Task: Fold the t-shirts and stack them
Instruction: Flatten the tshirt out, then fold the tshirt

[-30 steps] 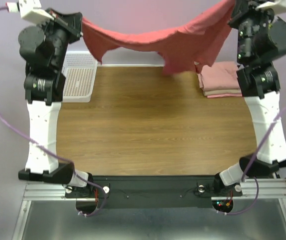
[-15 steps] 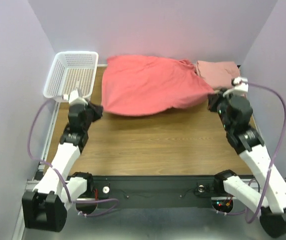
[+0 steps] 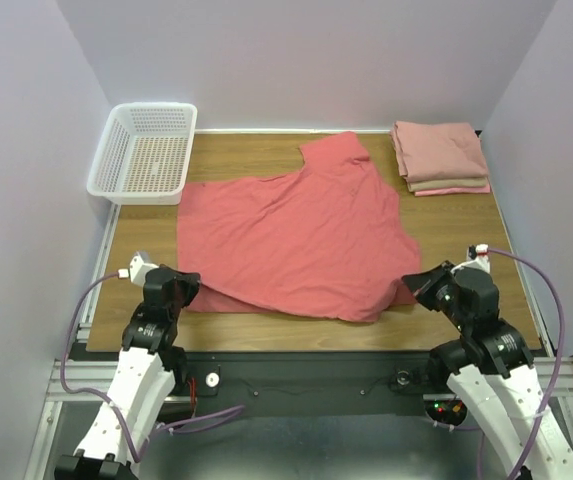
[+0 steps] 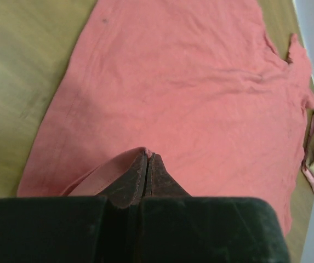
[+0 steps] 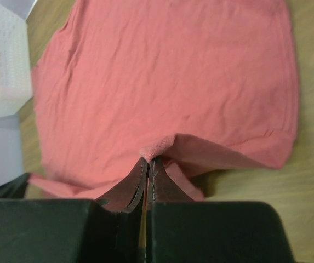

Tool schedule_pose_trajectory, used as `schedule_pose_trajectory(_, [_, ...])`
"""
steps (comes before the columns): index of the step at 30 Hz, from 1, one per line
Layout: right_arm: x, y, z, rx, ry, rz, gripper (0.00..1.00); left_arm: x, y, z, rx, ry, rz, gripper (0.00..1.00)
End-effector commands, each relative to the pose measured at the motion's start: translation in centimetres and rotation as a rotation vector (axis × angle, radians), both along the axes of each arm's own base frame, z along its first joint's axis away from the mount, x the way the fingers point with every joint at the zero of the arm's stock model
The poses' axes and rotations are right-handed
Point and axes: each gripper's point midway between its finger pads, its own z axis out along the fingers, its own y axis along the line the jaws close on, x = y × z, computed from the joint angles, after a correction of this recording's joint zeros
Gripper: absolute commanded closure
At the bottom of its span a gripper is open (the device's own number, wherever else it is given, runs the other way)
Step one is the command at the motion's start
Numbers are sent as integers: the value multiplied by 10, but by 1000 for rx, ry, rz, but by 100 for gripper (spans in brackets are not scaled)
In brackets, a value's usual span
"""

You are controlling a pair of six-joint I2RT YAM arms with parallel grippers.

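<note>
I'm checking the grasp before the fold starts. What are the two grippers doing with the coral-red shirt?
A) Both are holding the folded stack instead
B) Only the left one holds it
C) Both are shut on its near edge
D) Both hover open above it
C: in the wrist views the left gripper and the right gripper are each shut on a pinch of the coral-red shirt, at its near edge on the table.

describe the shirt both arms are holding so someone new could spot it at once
On the wooden table, look between the white basket far left and the folded stack far right. The coral-red t-shirt lies spread across the middle, its near corners pinched by the left gripper and right gripper. It is the only shirt unfolded, and redder than the stacked ones.
</note>
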Motion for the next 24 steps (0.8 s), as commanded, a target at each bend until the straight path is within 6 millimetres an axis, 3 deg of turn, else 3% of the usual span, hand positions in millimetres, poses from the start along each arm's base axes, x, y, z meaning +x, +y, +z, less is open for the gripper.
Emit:
schedule_pose_trajectory(1, [-27, 23, -22, 207, 175, 24, 100, -16, 5, -14, -94, 70, 100, 100])
schedule_pose_trajectory(4, [-28, 10, -28, 205, 164, -56, 100, -26, 10, -16, -104, 91, 140, 100])
schedule_pose_trajectory(9, [-21, -9, -6, 186, 73, -151, 100, -28, 6, -11, -150, 55, 138, 100])
schedule_pose_trajectory(15, [-6, -24, 4, 79, 80, -219, 100, -27, 10, -8, -148, 88, 176, 100])
schedule_pose_trajectory(18, [8, -31, 20, 38, 39, -252, 100, -26, 14, 0, -132, 101, 195, 100])
schedule_pose_trajectory(24, [45, -20, 42, 22, -28, -235, 99, -31, 26, 10, -114, 170, 289, 100])
